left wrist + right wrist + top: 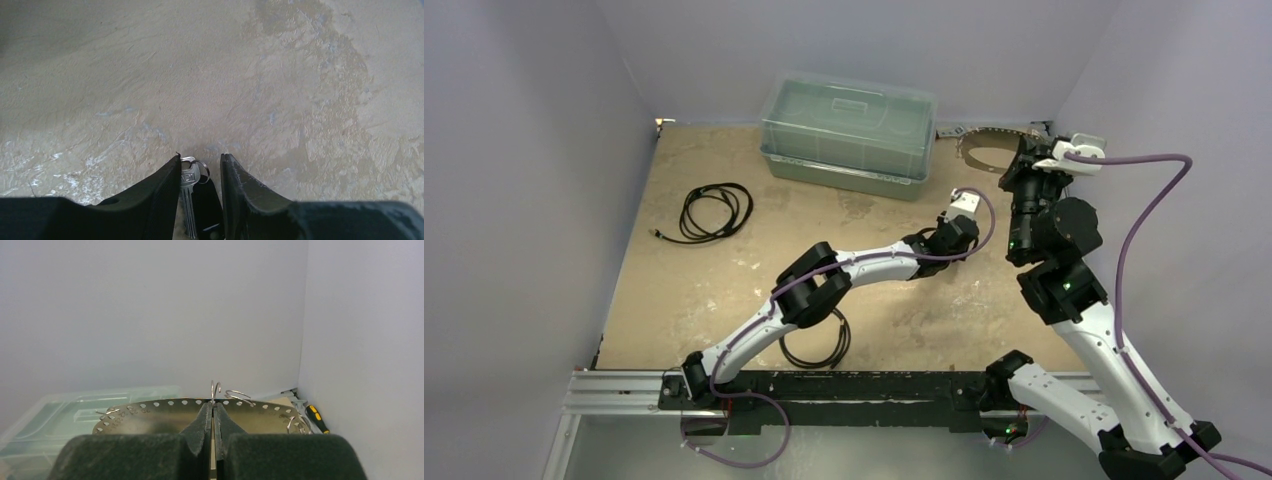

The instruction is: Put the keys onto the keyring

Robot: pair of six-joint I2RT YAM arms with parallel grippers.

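Keys, silvery and black, straddled by left tool, right tool pinching perforated keyring

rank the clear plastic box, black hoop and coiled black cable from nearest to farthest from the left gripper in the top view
1. clear plastic box, beyond the left gripper
2. black hoop, near edge, under the arm
3. coiled black cable, far left

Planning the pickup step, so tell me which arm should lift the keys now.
Left. The left end effector already straddles the keys on the table. The right end effector is shut on the keyring, so it is occupied.
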